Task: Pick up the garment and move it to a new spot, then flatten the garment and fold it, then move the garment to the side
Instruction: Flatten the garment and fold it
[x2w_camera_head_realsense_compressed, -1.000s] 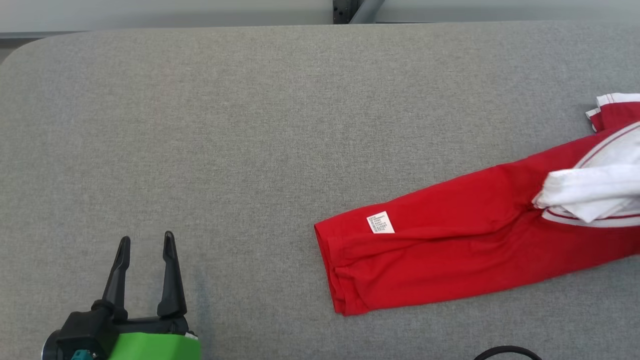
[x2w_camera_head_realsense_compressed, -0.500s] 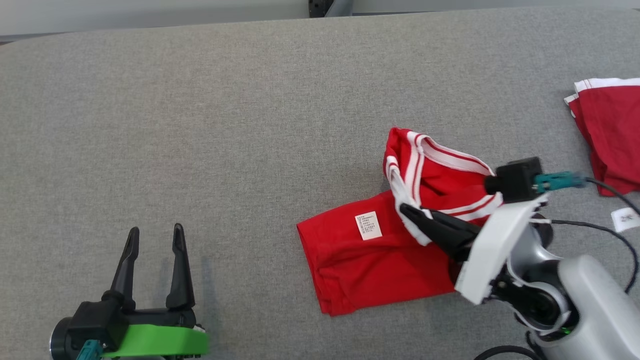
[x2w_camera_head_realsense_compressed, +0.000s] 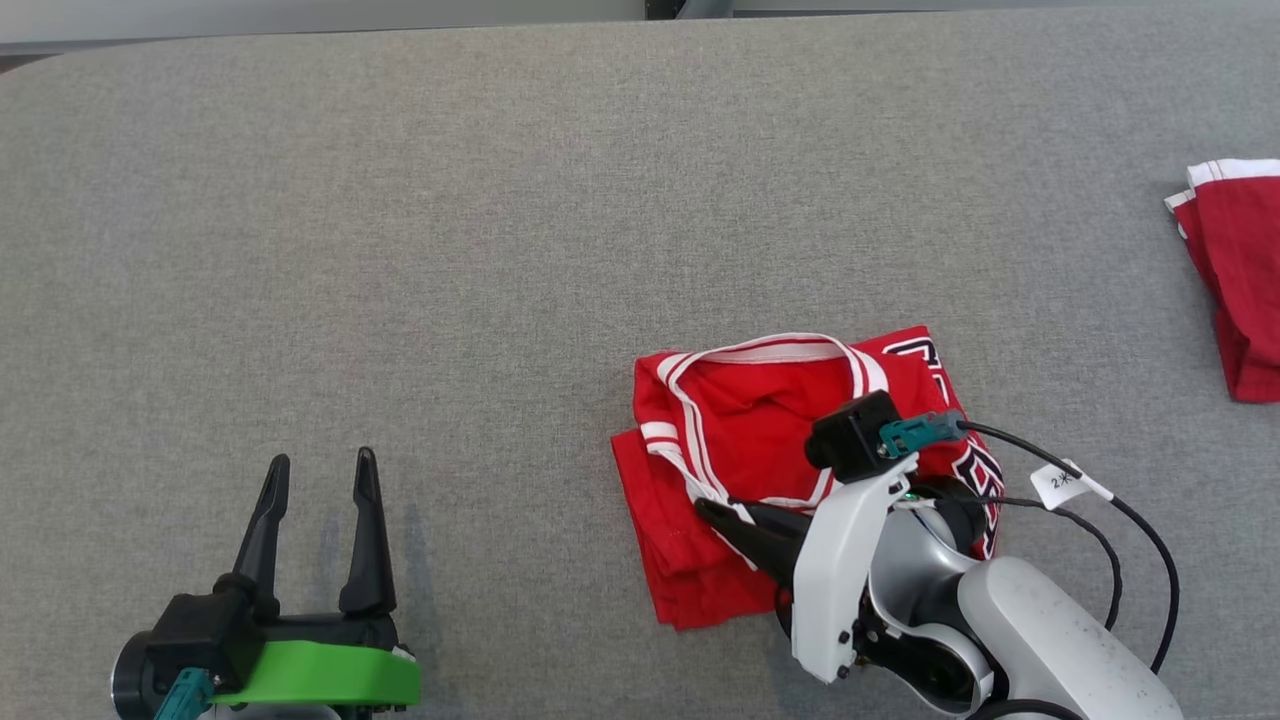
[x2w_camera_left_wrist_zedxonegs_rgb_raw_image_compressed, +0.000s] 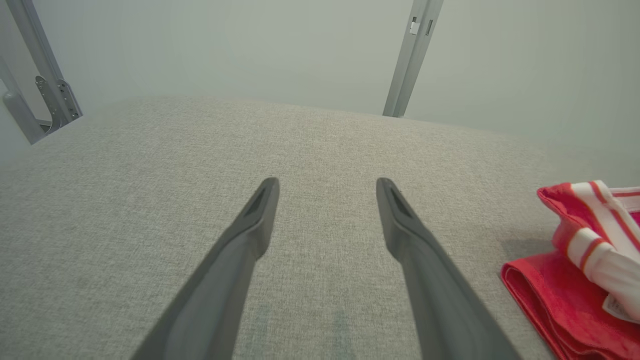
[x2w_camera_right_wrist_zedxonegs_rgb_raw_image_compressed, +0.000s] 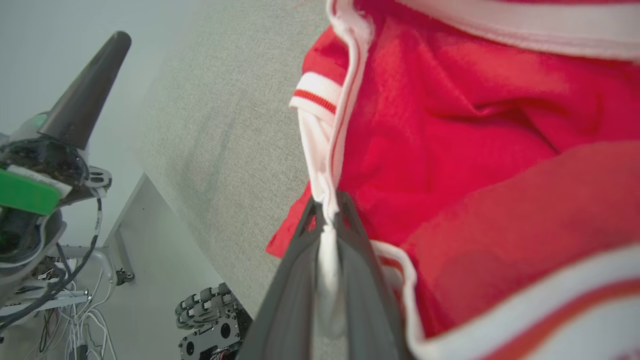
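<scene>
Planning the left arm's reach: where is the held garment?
Head view: the red garment lies bunched right of centre on the grey table, its trim pinched in the right gripper.

two red garments (x2w_camera_head_realsense_compressed: 745, 425) (x2w_camera_head_realsense_compressed: 1235, 270), two hands (x2w_camera_head_realsense_compressed: 322, 458) (x2w_camera_head_realsense_compressed: 703, 506), one grey table (x2w_camera_head_realsense_compressed: 500, 200).

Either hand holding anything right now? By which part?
The right hand is shut on the red garment, pinching a strip of its white trim. The left hand is open above the table, holding nothing.
</scene>
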